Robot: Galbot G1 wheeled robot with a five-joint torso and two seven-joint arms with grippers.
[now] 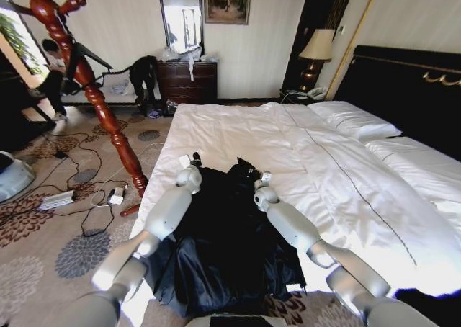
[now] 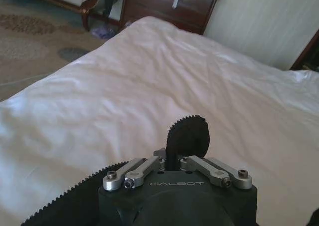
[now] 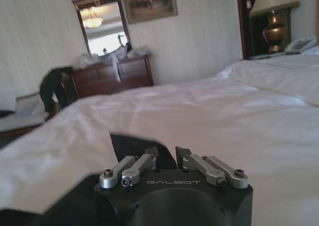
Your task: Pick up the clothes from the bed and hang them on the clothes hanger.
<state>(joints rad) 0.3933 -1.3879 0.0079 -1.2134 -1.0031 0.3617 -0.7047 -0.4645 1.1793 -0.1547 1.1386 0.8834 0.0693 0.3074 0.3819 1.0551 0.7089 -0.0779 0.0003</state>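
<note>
You've got both hands at the clothes' (image 1: 223,233) top edge on the bed (image 1: 338,176): left hand (image 1: 193,159) pinching fabric, right hand (image 1: 253,173) opening.

Open white bed (image 1: 302,147) lies beyond the clothes (image 1: 223,240) — clothes hanger (image 1: 86,82) (leftward) crowds its edge.

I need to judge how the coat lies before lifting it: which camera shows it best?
The head view: the black coat is spread on the bed's near edge, between both claws. The left wrist view shows only a flap of it past the left claw; the right wrist view catches a dark fold.
</note>
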